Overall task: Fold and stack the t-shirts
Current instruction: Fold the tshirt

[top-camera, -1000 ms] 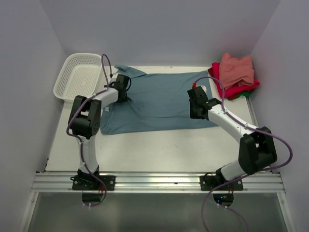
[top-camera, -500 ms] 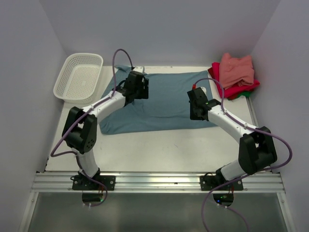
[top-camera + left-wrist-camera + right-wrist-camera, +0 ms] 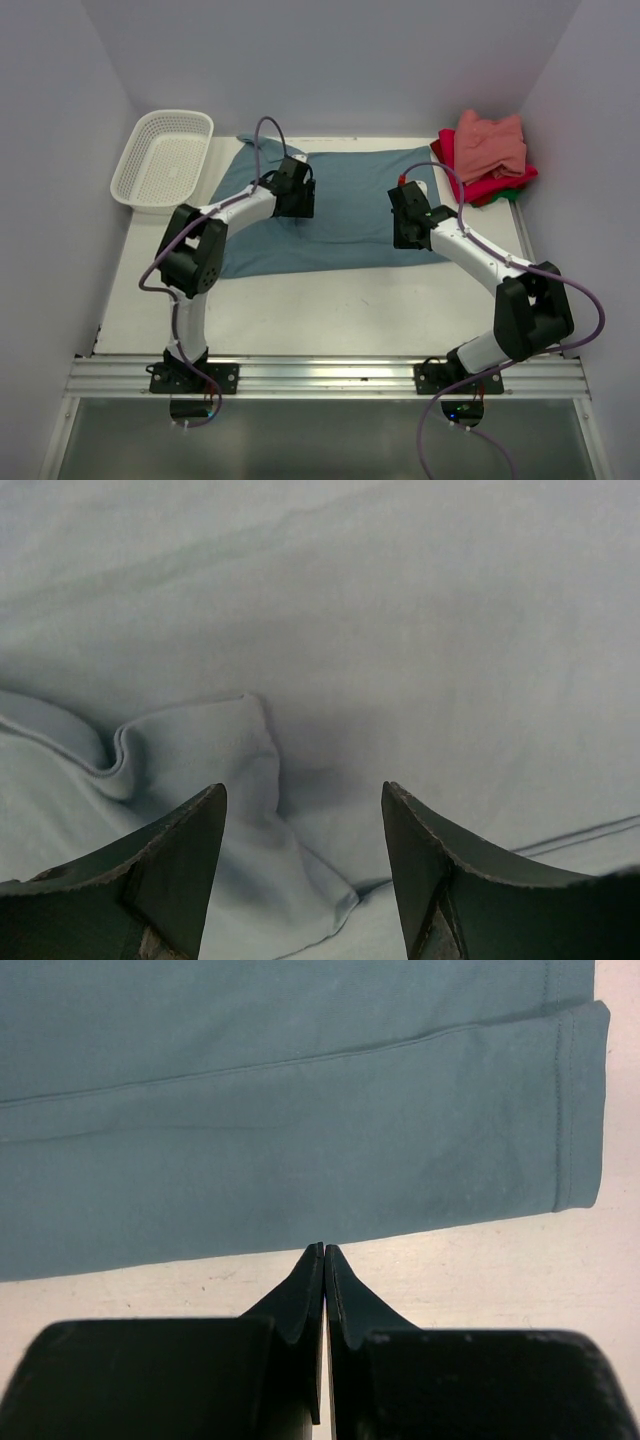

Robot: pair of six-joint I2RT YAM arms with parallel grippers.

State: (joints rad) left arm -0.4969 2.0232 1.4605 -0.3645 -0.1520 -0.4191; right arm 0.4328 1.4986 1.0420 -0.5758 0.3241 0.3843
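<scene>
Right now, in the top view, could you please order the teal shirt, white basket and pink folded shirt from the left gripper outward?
1. Large teal-blue cotton t-shirt: directly beneath the left gripper.
2. White plastic mesh basket: far-left corner.
3. Folded salmon-pink t-shirt: far-right corner.

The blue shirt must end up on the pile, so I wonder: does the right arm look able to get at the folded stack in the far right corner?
Probably yes: the folded stack lies close beyond the right gripper, on that arm's own side, with nothing standing between them.
</scene>
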